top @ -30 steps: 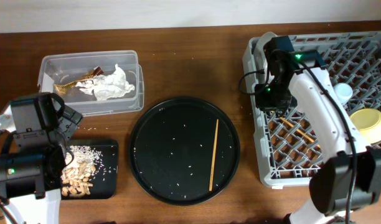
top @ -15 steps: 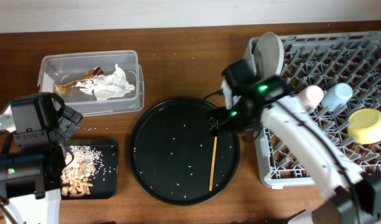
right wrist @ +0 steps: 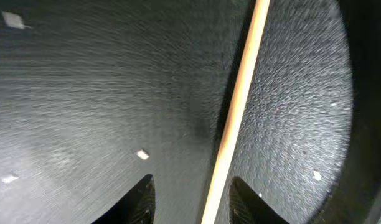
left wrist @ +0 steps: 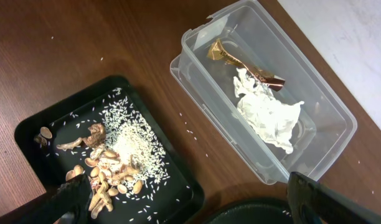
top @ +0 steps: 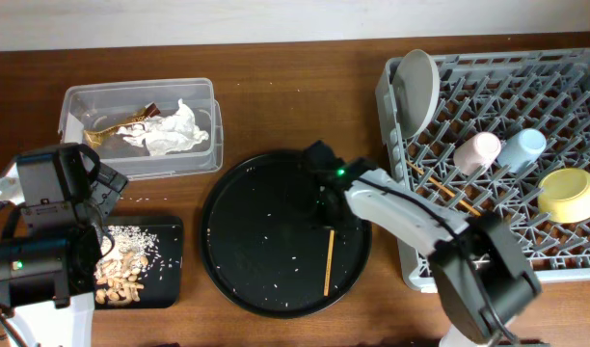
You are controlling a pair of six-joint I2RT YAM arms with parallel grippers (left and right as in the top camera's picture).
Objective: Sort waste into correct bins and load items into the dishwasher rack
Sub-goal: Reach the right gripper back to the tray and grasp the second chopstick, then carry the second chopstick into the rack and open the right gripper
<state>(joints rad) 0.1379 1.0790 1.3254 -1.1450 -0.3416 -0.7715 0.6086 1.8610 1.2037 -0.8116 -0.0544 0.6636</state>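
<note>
One wooden chopstick (top: 329, 260) lies on the large round black tray (top: 247, 241). My right gripper (top: 331, 214) is low over its upper end, open, with the chopstick (right wrist: 240, 106) between its fingertips (right wrist: 137, 202), nearer the right one. A second chopstick (top: 440, 185) lies in the grey rack (top: 565, 77), with the grey plate (top: 415, 87) upright, the pink cup (top: 478, 152), the blue cup (top: 522, 146) and the yellow-green bowl (top: 570, 193). My left gripper (top: 102, 188) is open and empty above the small black tray (left wrist: 47, 124) of rice and scraps (left wrist: 125, 146).
The clear box (top: 83, 101) at the back left holds the white tissue (top: 176, 132) and the gold-brown wrapper (top: 121, 128); the left wrist view shows them too (left wrist: 268, 115). Scattered rice grains (top: 276, 212) dot the round tray.
My right arm has left the rack and swung left and down onto the round tray, over the chopstick. The plate and cups in the rack are uncovered. The left arm has not moved.
</note>
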